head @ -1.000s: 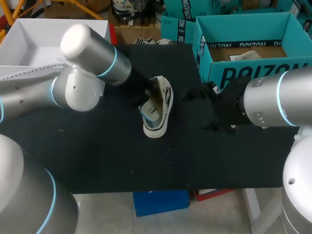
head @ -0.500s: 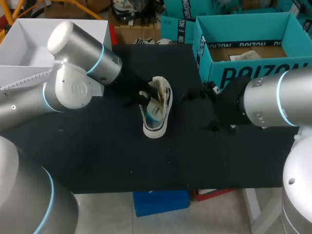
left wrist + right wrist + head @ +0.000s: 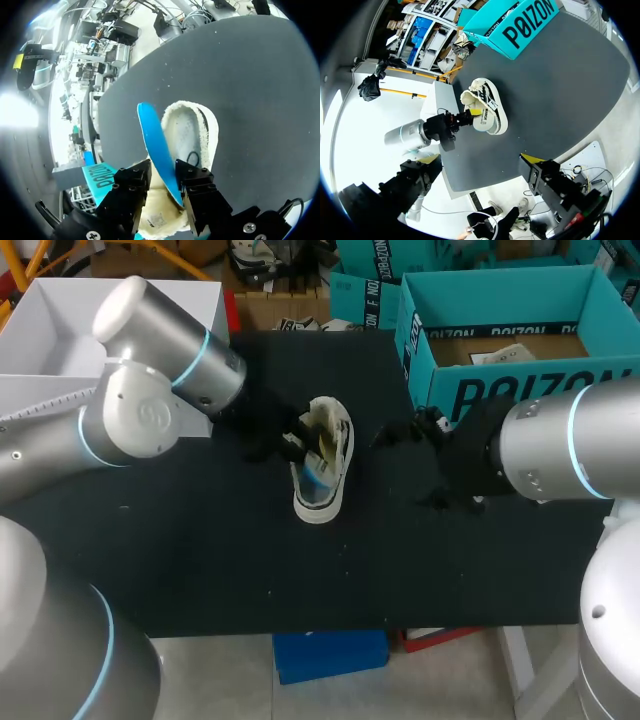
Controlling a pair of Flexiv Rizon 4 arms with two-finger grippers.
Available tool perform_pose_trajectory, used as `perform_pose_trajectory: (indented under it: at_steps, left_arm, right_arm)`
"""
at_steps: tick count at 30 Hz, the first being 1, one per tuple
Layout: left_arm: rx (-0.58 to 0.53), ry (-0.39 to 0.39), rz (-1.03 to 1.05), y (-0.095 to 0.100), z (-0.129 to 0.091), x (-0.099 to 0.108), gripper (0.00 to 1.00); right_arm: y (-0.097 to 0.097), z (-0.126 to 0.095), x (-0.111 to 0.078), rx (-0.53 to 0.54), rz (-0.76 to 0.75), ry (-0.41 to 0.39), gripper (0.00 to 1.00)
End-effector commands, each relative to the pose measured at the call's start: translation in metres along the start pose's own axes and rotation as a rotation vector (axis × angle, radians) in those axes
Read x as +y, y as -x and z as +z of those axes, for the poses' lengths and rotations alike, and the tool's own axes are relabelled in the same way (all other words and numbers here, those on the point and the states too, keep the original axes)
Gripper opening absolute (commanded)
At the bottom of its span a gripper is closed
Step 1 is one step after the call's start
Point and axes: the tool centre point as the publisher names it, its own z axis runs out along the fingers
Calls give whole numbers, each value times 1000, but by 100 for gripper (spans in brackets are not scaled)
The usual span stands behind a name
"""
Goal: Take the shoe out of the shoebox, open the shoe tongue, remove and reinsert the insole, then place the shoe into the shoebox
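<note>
Shoe (image 3: 322,475): stands sole-down near the middle of the black counter (image 3: 200,560), white with a fleecy lining, apart from the open teal shoebox (image 3: 500,390) at the far right corner.

Left claw (image 3: 162,175): sits right at the shoe's opening and pinches the blue insole (image 3: 152,137) between narrow fingers (upper end of the insole curves up and out over the lining, lower end lost behind the fingers).

Right claw (image 3: 481,159): hangs wide and grips nothing, just in front of the shoebox wall, facing the shoe from a clear gap away.
</note>
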Motion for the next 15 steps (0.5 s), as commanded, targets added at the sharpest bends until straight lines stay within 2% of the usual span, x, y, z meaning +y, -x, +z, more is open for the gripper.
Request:
perform_pose_trajectory:
  at_steps: [1, 9, 15]
  left_arm:
    - [-6, 3, 5, -1, -5, -4, 0]
    - [14, -19, 12, -7, 1, -8, 0]
    - [41, 12, 25, -11, 1, -4, 0]
  right_arm:
    - [-2, 6, -5, -2, 4, 112, 100]
    - [-2, 6, -5, -2, 4, 112, 100]
    - [-2, 6, -5, -2, 4, 112, 100]
